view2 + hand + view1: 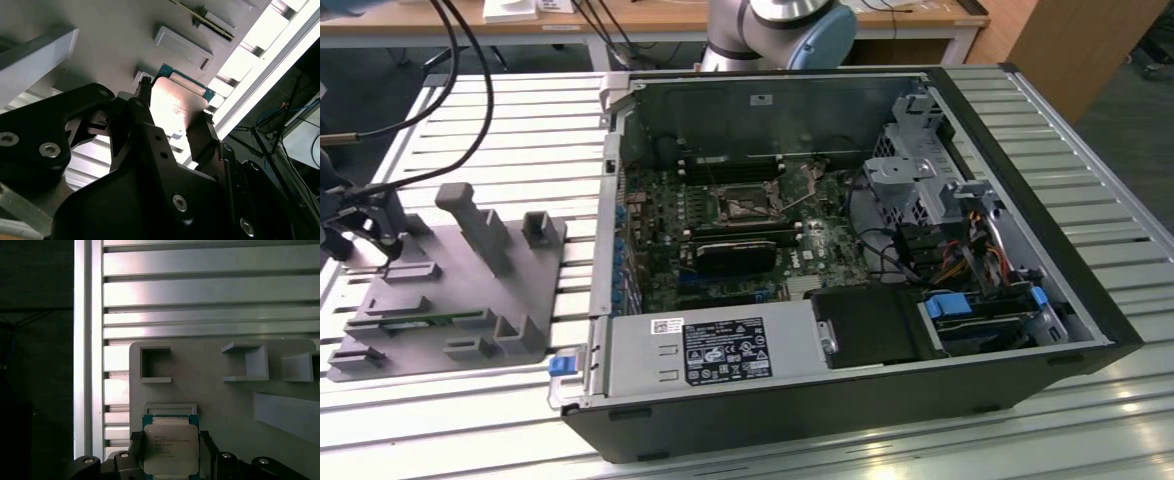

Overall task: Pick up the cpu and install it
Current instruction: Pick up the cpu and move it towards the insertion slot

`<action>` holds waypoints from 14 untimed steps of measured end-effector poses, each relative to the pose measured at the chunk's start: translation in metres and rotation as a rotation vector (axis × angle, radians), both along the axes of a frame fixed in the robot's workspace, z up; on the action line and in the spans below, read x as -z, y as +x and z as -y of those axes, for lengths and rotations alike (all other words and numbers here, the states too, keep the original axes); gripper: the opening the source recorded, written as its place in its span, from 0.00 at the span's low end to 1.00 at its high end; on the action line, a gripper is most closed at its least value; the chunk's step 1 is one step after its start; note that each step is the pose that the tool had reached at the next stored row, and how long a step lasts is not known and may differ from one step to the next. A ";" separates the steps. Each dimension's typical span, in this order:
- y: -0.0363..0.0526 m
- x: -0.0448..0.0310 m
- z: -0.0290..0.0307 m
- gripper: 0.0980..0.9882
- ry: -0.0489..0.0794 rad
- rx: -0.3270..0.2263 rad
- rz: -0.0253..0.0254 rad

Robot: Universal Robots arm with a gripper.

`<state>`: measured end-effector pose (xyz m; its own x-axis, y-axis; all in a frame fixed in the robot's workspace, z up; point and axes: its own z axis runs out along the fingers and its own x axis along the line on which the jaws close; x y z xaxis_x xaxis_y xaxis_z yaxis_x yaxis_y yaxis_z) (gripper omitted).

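Observation:
The cpu (170, 449) is a flat square chip with a silver top and a thin green edge; in both wrist views it lies between my two black fingers. My gripper (170, 452) is shut on the cpu (175, 107), one fingertip (145, 95) against each of two opposite edges. It sits just over a shallow recess of the grey plastic fixture (210, 390). In the exterior view the gripper (358, 240) hangs over the fixture (454, 295) at that view's left. The motherboard socket (747, 206) lies inside the open computer case (1067, 200).
Upright posts (470, 215) rise from the fixture beside the gripper. Black cables (440, 110) run from the wrist across the slatted aluminium table (494, 110). Inside the case are a power supply (707, 350), drive cages (914, 165) and wiring (961, 250).

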<state>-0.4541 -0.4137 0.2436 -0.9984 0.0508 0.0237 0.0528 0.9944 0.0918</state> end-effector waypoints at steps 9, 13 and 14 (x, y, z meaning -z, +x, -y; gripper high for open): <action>0.0000 -0.0077 0.0000 0.49 0.011 0.000 0.0002; 0.0000 -0.0093 0.0000 0.49 0.013 0.000 0.0002; 0.0000 -0.0098 0.0000 0.49 0.013 0.000 0.0000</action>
